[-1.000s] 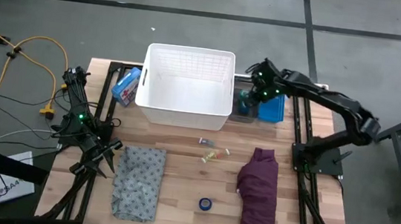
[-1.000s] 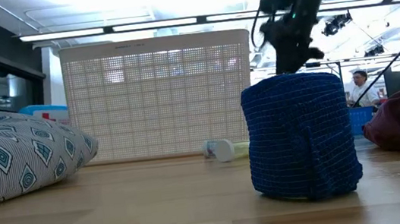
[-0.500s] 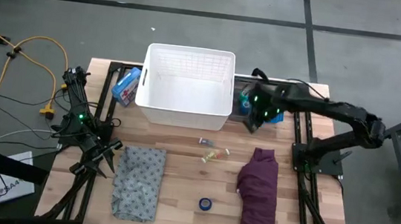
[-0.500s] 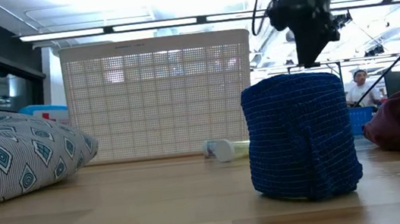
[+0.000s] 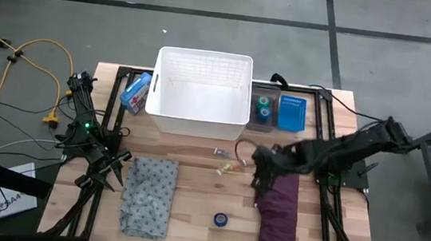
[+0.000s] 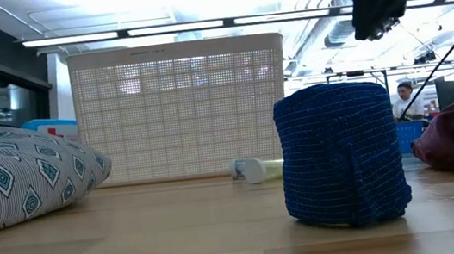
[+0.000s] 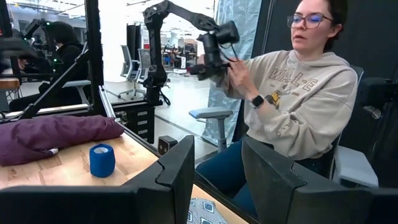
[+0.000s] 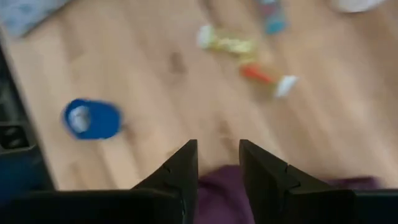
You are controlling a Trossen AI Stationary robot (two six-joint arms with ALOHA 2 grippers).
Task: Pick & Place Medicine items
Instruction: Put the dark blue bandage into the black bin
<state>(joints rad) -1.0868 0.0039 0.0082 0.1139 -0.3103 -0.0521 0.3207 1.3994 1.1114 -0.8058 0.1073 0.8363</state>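
Observation:
A blue tape roll (image 5: pixel 221 219) stands on end near the table's front edge, also in the right wrist view (image 8: pixel 92 118) and close up in the low view (image 6: pixel 341 152). A yellowish tube (image 5: pixel 231 167) and a small clear vial (image 5: pixel 220 151) lie on the wood in front of the white basket (image 5: pixel 202 95). A green roll (image 5: pixel 263 104) sits in the tray at the far right. My right gripper (image 5: pixel 261 165) hangs open above the far end of the purple cloth (image 5: pixel 278 207), holding nothing. My left gripper (image 5: pixel 110 170) waits open at the left edge.
A grey patterned cloth (image 5: pixel 150 195) lies front left. A blue box (image 5: pixel 135 92) leans beside the basket's left wall, and a blue roll (image 5: pixel 290 112) lies in the tray. A seated person (image 7: pixel 298 81) shows beyond the table's near edge.
My right gripper has swung level from above the tray at the far right toward the table's near side and middle, rolling as it went. It now hangs over the far end of the purple cloth. The things on the table have stayed where they were.

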